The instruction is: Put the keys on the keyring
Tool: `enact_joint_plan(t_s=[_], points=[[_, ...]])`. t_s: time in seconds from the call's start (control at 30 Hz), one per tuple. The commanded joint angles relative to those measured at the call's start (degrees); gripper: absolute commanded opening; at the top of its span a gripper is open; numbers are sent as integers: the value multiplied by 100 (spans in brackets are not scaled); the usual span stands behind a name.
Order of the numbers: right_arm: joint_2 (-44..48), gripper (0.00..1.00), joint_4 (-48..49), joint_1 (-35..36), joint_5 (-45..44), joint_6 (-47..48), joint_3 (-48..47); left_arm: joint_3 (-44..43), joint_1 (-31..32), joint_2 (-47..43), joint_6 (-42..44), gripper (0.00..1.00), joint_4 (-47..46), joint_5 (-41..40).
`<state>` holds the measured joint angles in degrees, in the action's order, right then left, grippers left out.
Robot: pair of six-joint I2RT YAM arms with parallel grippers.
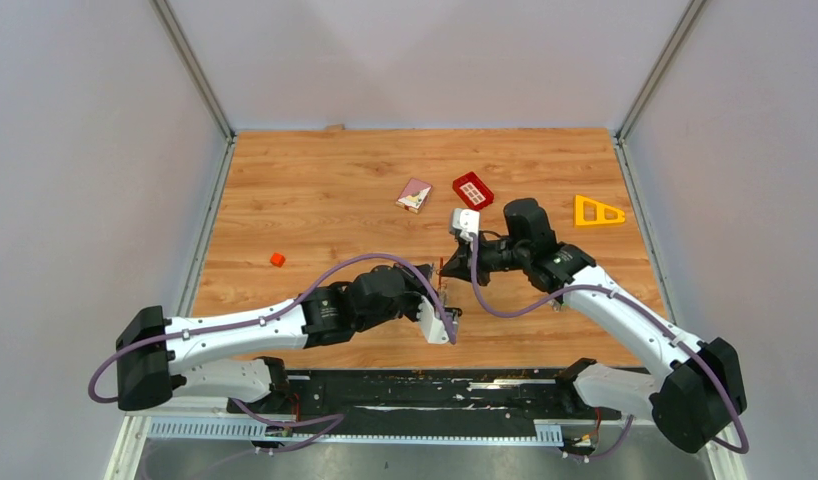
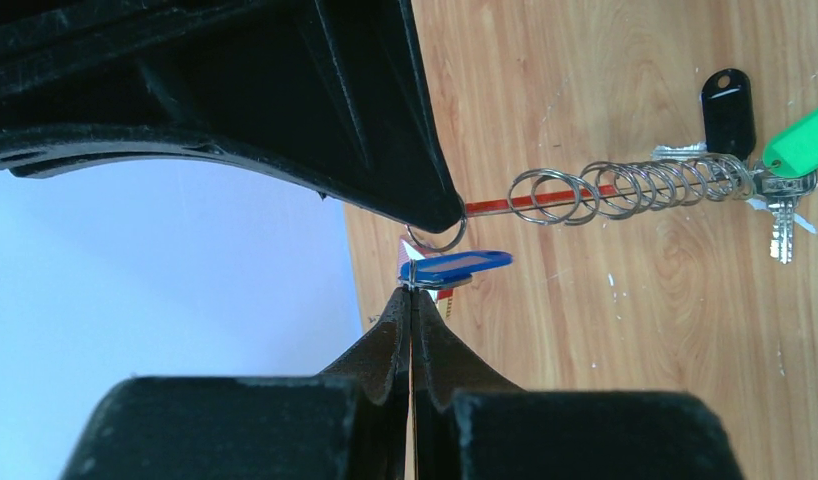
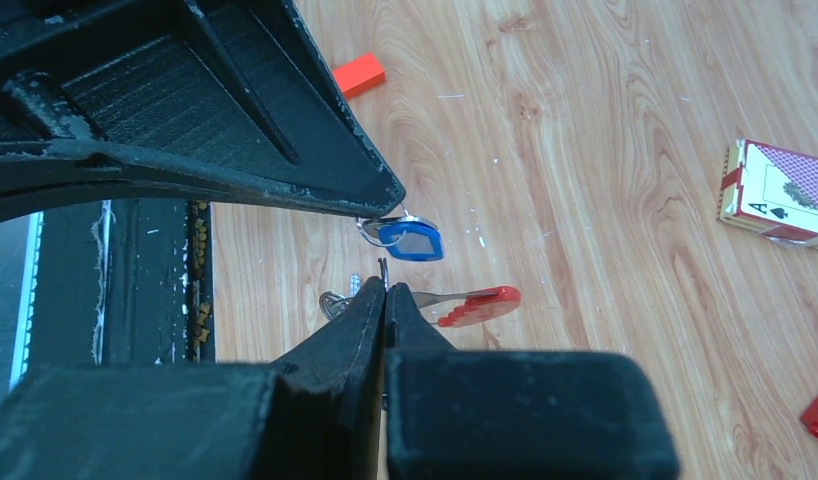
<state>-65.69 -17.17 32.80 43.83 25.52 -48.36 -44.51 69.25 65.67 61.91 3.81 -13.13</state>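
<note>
The keys are split. The small silver key with the blue plastic head (image 2: 455,268) hangs by its little ring from the left gripper (image 2: 413,300), whose fingers are pressed together on that ring. Just above it at 12 o'clock, the right gripper (image 3: 385,292) is pinched tight on the near end of the keyring (image 2: 625,185). The keyring is a loose coil of silver wire loops beside a flat red key tag seen edge-on, and it runs off toward 3 o'clock. The black-headed key (image 2: 730,110) and green-headed key (image 2: 800,140) sit at its far end, around 2 o'clock. Both holds are fingertip-thin. I judge that a slight twist could flick the blue key free, and a hard pull could spread the coil and let the far keys slide off.
</note>
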Motion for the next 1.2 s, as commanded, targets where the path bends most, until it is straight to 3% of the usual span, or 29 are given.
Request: enact_joint_plan(t_s=[0.0,1.17], points=[[-69,0,96,-37,357,-112,-313,-47,27,-88,280,0,-281,-66],[-352,0,41,-300,1005,-492,-584,-199,36,208,557,0,173,190]])
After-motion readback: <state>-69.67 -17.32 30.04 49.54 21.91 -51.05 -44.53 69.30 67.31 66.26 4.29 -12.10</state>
